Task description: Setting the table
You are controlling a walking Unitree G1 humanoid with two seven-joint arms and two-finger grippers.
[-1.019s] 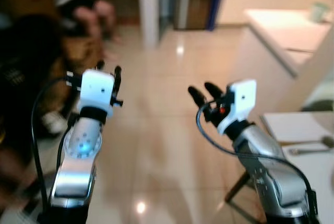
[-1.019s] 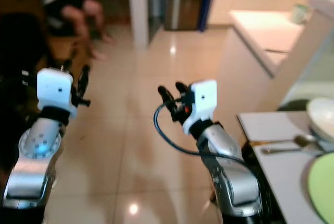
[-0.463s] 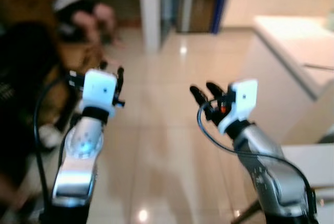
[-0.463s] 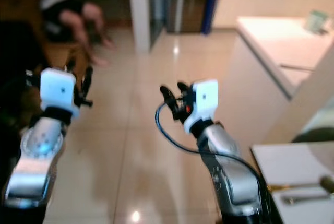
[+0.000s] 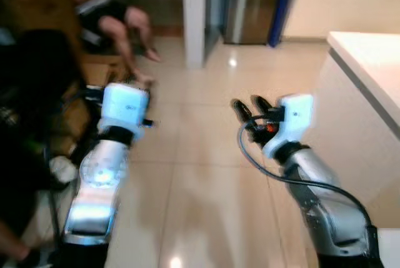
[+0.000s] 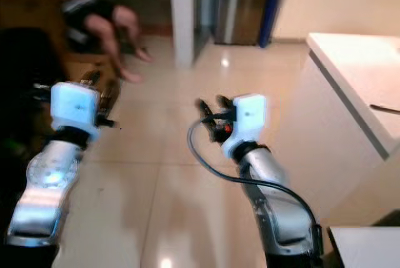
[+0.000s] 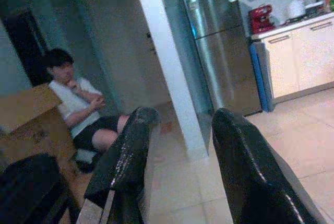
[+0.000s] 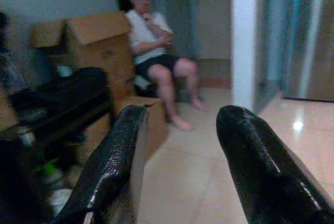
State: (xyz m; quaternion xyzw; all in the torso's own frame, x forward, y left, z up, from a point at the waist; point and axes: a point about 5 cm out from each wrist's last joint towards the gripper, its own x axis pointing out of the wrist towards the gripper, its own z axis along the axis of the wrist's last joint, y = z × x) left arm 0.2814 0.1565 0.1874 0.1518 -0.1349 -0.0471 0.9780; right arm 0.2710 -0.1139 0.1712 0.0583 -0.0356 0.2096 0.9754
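Observation:
Both arms are raised in front of me over the tiled floor (image 5: 200, 174). My left gripper (image 6: 103, 90) is open and holds nothing; its wrist view shows two black fingers (image 7: 130, 151) apart, pointing at a seated person. My right gripper (image 5: 248, 104) is open too, empty, with its fingers (image 8: 250, 156) spread wide. A white corner of the table (image 6: 365, 246) sits at the bottom right edge. No tableware can be made out.
A white counter (image 5: 369, 55) runs along the right. A person (image 5: 112, 5) sits at the back left beside cardboard boxes (image 8: 99, 41). A dark bulky shape (image 5: 31, 93) stands at the left. A white pillar (image 5: 194, 12) and a steel fridge (image 7: 219, 36) lie ahead.
The whole view has swung left and up: the table with its plate and spoons has slid out at the bottom right. Both arms keep the same raised pose, fingers open.

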